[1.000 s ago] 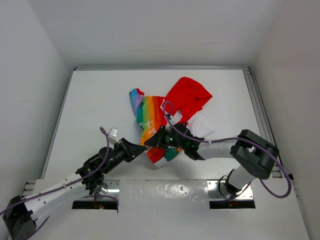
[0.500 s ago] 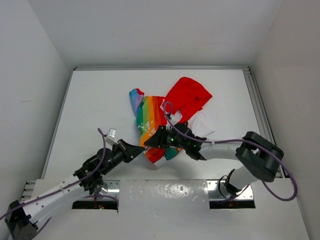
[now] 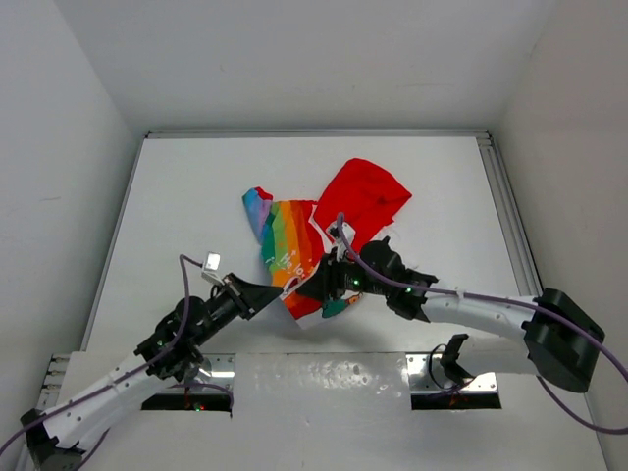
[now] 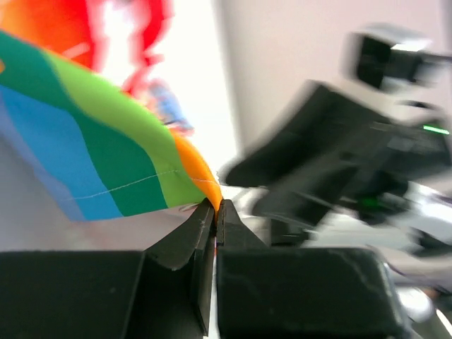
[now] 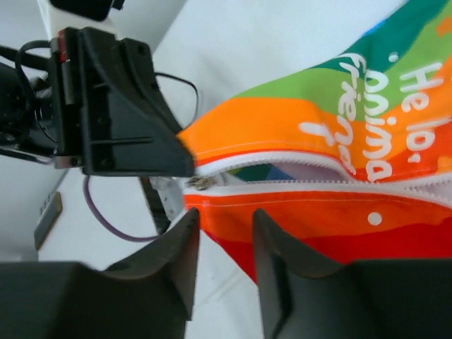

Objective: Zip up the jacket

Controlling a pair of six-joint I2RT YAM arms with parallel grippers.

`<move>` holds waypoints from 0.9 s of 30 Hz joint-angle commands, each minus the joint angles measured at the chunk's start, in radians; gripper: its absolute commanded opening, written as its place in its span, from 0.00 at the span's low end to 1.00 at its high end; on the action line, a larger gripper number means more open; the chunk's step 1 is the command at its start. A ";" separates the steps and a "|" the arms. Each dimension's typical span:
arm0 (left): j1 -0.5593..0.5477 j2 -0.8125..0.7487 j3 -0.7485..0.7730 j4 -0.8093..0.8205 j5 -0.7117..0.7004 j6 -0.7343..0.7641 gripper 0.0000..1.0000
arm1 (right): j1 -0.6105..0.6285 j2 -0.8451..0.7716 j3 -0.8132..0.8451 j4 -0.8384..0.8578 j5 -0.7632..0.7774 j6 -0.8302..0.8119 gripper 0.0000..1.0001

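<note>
Left fingers [image 4: 189, 239], open a second ago, now pinch the orange hem of the jacket [image 3: 289, 245]. Right fingers [image 5: 279, 258] have released and stand spread beside the zipper [image 5: 296, 186]. Both arms reach low over the surface [image 3: 177, 196]; the jacket lies mid-surface, shifted left.

I list: jacket [image 3: 291, 257] soft matt cloth, zipper [image 5: 282, 188] white plastic-looking teeth, pull [image 5: 201, 183] shiny metal, left gripper [image 4: 215, 212] matt black plastic

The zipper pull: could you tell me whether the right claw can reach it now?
Probably yes: the right claw is open just short of the zipper pull, nothing between; the left claw pinches the jacket beside it.
</note>
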 commanded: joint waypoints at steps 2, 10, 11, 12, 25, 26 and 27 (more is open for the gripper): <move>-0.004 0.134 -0.114 -0.145 -0.065 -0.053 0.00 | -0.003 0.004 -0.068 0.008 -0.023 -0.004 0.32; 0.078 0.729 0.294 0.238 0.024 0.307 0.00 | -0.003 -0.249 -0.076 -0.174 0.314 0.007 0.70; 0.083 0.764 0.452 0.243 0.054 0.334 0.00 | -0.003 -0.299 -0.064 -0.190 0.321 -0.011 0.70; 0.059 0.719 0.465 0.272 0.079 0.343 0.00 | -0.003 -0.318 -0.049 -0.222 0.321 -0.014 0.70; 0.049 -0.033 -0.226 -0.128 -0.089 -0.019 0.00 | -0.001 -0.145 -0.067 -0.142 0.171 -0.007 0.61; 0.049 -0.003 -0.225 -0.121 -0.091 -0.017 0.00 | -0.001 -0.128 -0.061 -0.133 0.151 -0.007 0.55; 0.049 0.025 -0.225 -0.105 -0.079 -0.016 0.00 | -0.003 -0.104 -0.036 -0.128 0.131 -0.007 0.33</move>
